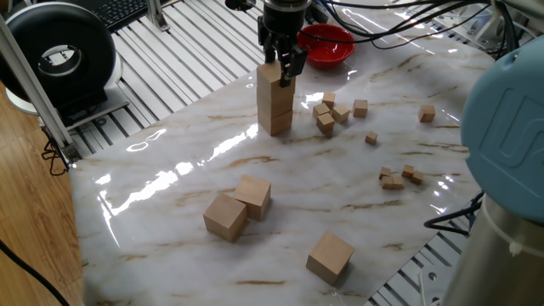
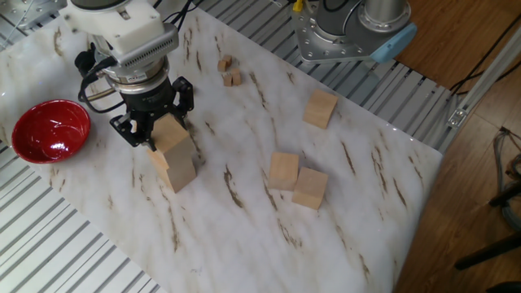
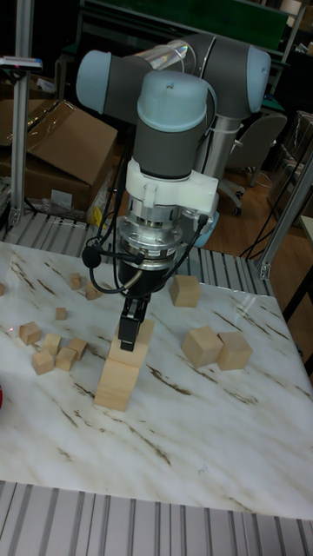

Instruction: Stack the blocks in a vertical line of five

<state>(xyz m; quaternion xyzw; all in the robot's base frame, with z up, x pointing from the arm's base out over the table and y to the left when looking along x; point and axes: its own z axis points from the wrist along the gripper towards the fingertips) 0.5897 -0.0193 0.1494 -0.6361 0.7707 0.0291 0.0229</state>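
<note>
Three of the blocks stand as a stack at the far side of the table: a lower block (image 1: 274, 119) (image 2: 182, 172) (image 3: 116, 387), a middle block and an upper block (image 1: 273, 87) (image 2: 172, 138) (image 3: 137, 346) square on top of it. My gripper (image 1: 281, 71) (image 2: 157, 122) (image 3: 132, 335) comes straight down over the stack and is shut on the upper block. Three more blocks lie loose: a touching pair (image 1: 253, 195) (image 1: 225, 215) and a single one (image 1: 330, 257). The other fixed view shows them as the pair (image 2: 284, 171) (image 2: 310, 188) and the single block (image 2: 321, 108).
A red bowl (image 1: 328, 42) (image 2: 50, 130) sits just behind the stack. Tiny wooden cubes (image 1: 330, 114) lie scattered right of the stack, with more further right (image 1: 399, 177). The marble tabletop (image 1: 170, 204) ends at metal slats on two sides.
</note>
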